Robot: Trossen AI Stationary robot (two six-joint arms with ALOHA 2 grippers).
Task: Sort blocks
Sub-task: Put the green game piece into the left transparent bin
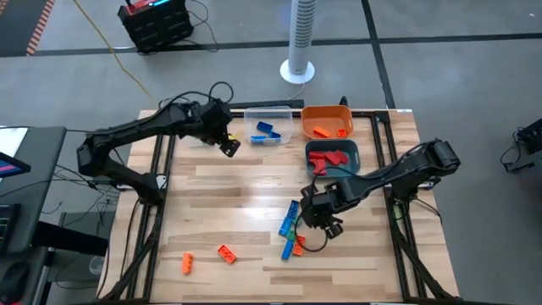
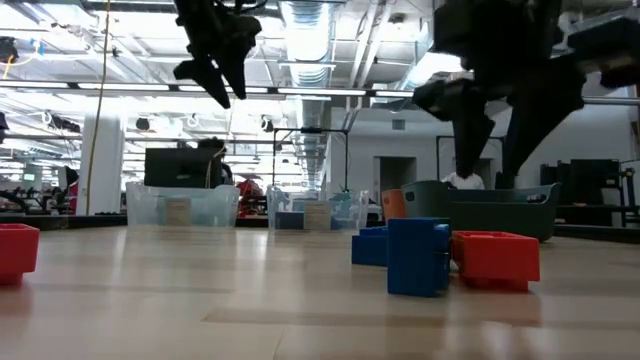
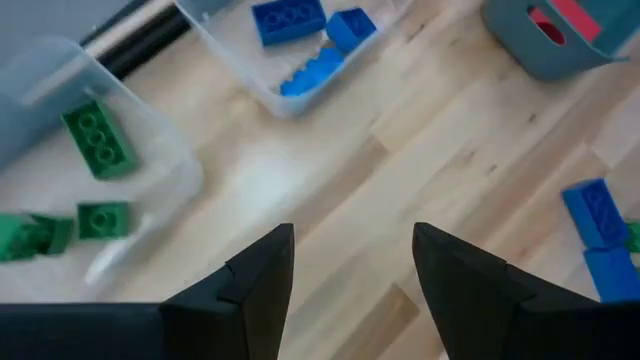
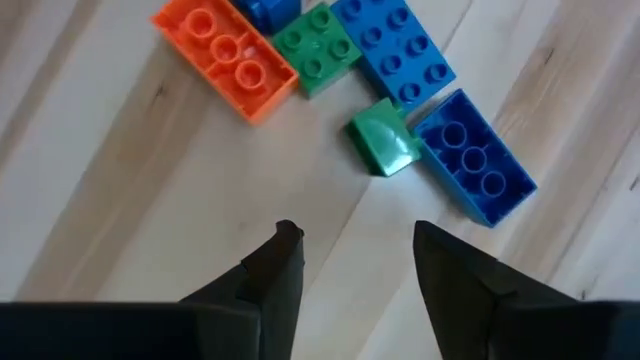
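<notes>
Right tool (image 1: 326, 222) hung low over the tabletop (image 1: 229, 191) at about 4 o'clock from centre, fingers apart and empty, right beside the mixed pile of blocks (image 1: 290, 230). In the right wrist view the pile lay just ahead of the fingertips: small green block (image 4: 383, 138) nearest, almost in line with the gap between the fingers, blue block (image 4: 473, 159) touching it on one side, its long axis slanted across the finger line, bigger blue block (image 4: 392, 45) and a green square block (image 4: 317, 46) behind it, orange block (image 4: 225, 58) off to the other side, also slanted. Judged the small green one the likely next pick, since it sat closest; neighbours crowded it, so a finger could knock the blue one. Left tool (image 1: 227, 142) hovered high at 11 o'clock, fingers moderately spread, nothing held, near the clear bin (image 1: 269, 123) with blue blocks in it; another clear bin (image 3: 120, 150) with green blocks showed in the left wrist view. Orange bin (image 1: 326, 121) and teal bin (image 1: 333, 158) with red pieces sat at 1 o'clock. Two stray orange blocks (image 1: 225, 252) lay at 7 o'clock, well apart from both tools. Right arm clearly nearer the pile; left arm well away.
</notes>
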